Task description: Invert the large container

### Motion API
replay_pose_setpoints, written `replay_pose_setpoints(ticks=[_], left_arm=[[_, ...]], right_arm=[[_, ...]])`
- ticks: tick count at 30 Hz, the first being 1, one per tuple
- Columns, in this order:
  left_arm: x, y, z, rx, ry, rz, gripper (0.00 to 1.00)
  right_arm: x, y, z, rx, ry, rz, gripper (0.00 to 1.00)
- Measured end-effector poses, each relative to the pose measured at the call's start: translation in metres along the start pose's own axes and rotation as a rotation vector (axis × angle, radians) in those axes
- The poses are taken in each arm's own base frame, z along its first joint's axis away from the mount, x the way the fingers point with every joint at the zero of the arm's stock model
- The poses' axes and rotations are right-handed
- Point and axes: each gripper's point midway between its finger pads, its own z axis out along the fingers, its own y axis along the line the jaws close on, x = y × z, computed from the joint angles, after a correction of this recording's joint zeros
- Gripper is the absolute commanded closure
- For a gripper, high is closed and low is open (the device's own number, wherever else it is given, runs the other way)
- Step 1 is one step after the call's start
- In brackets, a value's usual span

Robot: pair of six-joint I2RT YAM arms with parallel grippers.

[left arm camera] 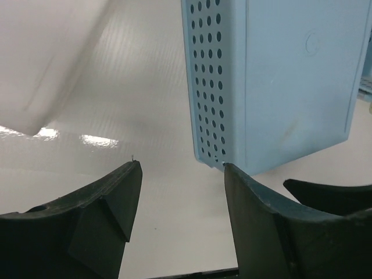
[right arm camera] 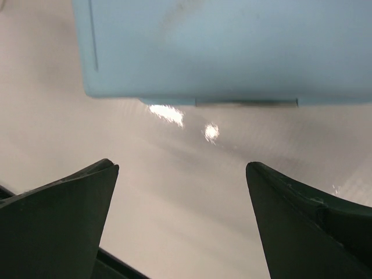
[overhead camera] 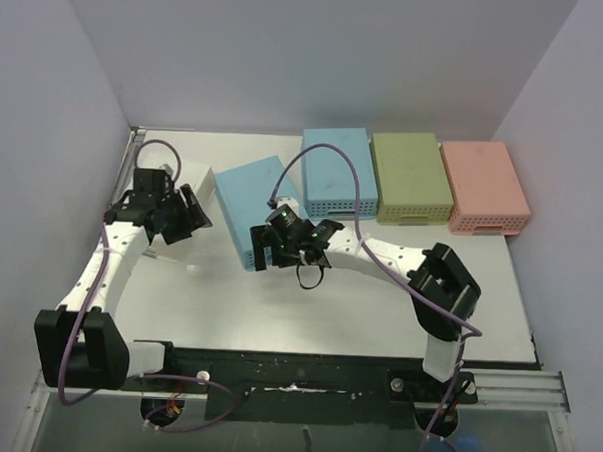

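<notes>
The large blue container (overhead camera: 245,199) sits left of centre on the white table (overhead camera: 308,306), turned at an angle to the table's edges, with a solid, unperforated face towards the overhead camera. Its far right corner comes close to a second blue container (overhead camera: 334,167) in the back row, and whether they touch cannot be told. A green container (overhead camera: 412,176) and a pink container (overhead camera: 483,184) continue that row to the right. The left gripper (overhead camera: 187,219) hovers just off the container's left long edge with its fingers spread and nothing between them. In its wrist view the left gripper (left arm camera: 180,168) faces the perforated side wall and a lower corner of the large blue container (left arm camera: 296,87), which sits just above the right fingertip. The right gripper (overhead camera: 271,247) is at the near short edge, likewise released; its wrist view shows the right gripper (right arm camera: 183,168) gaping wide, the large blue container (right arm camera: 232,46) ahead and bare table between. Open tabletop lies along the near side, and a white container stands at the left.
</notes>
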Motion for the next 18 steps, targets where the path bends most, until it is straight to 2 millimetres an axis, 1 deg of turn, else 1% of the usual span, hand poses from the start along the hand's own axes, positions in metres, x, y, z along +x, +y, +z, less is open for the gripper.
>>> replay_pose_setpoints(ticks=[2, 4, 6, 8, 12, 14, 18], left_arm=[[0.01, -0.007, 0.019, -0.018, 0.039, 0.041, 0.42], [0.024, -0.017, 0.039, -0.027, 0.09, 0.085, 0.42], [0.035, -0.027, 0.055, -0.017, 0.122, 0.114, 0.42], [0.039, -0.032, 0.065, -0.009, 0.134, 0.12, 0.42], [0.03, -0.045, 0.086, 0.022, 0.123, 0.103, 0.42], [0.025, -0.051, 0.096, 0.045, 0.12, 0.103, 0.42], [0.019, -0.066, 0.118, 0.097, 0.13, 0.107, 0.42]], right_arm=[[0.011, -0.009, -0.011, 0.01, 0.007, 0.011, 0.0], [0.021, -0.019, -0.025, 0.022, 0.004, 0.029, 0.0], [0.028, -0.029, -0.042, 0.034, -0.015, 0.053, 0.01], [0.034, -0.039, -0.06, 0.048, -0.039, 0.083, 0.01], [0.047, -0.064, -0.094, 0.091, -0.084, 0.144, 0.01], [0.052, -0.075, -0.108, 0.113, -0.106, 0.172, 0.01], [0.055, -0.094, -0.135, 0.152, -0.163, 0.226, 0.01]])
